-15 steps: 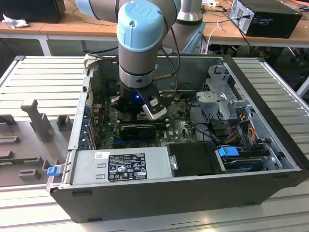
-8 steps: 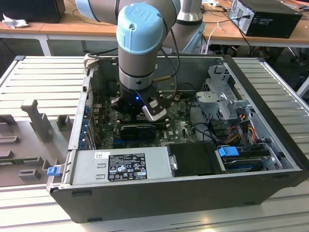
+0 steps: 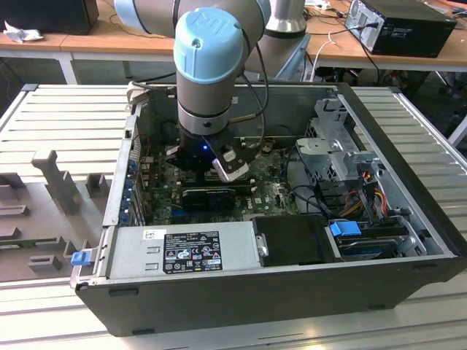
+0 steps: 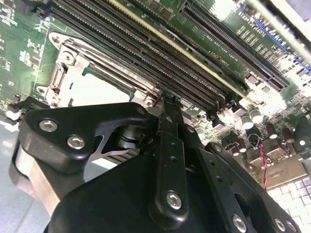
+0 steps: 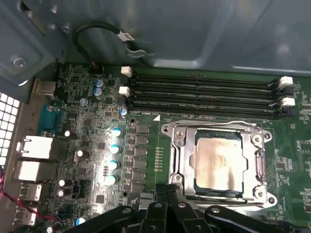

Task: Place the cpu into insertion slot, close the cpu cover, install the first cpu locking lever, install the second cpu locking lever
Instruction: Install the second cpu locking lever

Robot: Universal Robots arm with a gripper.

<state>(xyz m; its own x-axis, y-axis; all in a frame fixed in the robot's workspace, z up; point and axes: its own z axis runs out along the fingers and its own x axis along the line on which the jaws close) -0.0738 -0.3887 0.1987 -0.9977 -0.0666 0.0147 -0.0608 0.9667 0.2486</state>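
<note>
The hand [image 5: 167, 204] hangs low inside the open computer case [image 3: 408, 157], just beside the cpu cover [image 5: 219, 131]. 4 memory slots [image 5: 204, 94] border the socket on 1 side, capacitors [image 5: 114, 155] on another; the case wall [image 5: 194, 34] rises behind.

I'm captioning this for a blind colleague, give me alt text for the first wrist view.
A silvery cpu cover lies closed over a pale cpu on a green motherboard, with black gripper linkage at its near edge. Four long black memory slots run beside the socket.
</note>
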